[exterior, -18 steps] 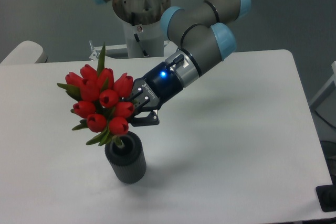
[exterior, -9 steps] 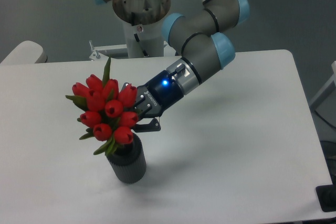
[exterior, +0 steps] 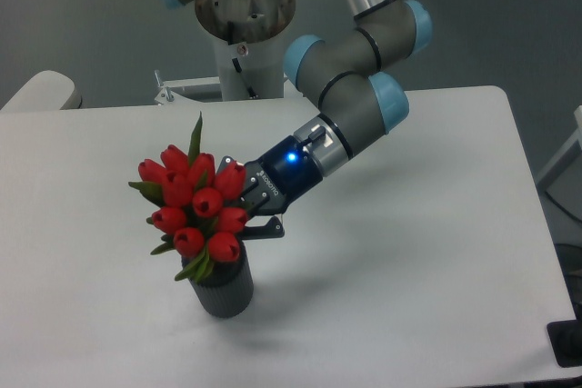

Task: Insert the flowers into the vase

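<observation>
The flowers (exterior: 195, 202), a tight bunch of red tulip heads with green leaves, stand tilted over the vase (exterior: 221, 290), their stems going down into its mouth. The vase is a small dark grey ribbed cylinder on the white table, mostly visible below the bunch. My gripper (exterior: 244, 213) reaches in from the right at a slant, shut on the flowers just behind the heads. The stems and the vase mouth are hidden by the blooms.
The white table (exterior: 409, 252) spreads around the vase, with its right edge at about x 600. The robot base (exterior: 244, 34) stands at the back centre. A pale rounded object (exterior: 41, 93) sits at the far left.
The gripper has carried the flowers to the right and downward. The bunch has sunk lower over the vase and now covers its mouth.
</observation>
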Robot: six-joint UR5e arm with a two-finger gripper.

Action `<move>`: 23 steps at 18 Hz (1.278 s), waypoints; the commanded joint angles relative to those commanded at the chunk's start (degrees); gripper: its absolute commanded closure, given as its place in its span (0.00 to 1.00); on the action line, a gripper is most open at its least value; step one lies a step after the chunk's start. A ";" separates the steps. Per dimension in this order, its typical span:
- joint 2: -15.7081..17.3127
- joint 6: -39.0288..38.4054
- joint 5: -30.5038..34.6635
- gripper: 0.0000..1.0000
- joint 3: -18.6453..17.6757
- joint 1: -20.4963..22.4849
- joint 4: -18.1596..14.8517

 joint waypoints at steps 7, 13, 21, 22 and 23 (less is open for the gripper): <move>-1.23 2.11 0.00 0.78 -0.52 0.53 0.00; -2.46 5.28 0.00 0.32 -1.93 1.76 0.00; -1.94 4.67 0.00 0.00 -2.81 1.67 -0.09; -1.85 4.67 0.09 0.00 -2.81 1.76 -0.09; -1.76 4.67 0.09 0.00 -2.99 1.93 -0.09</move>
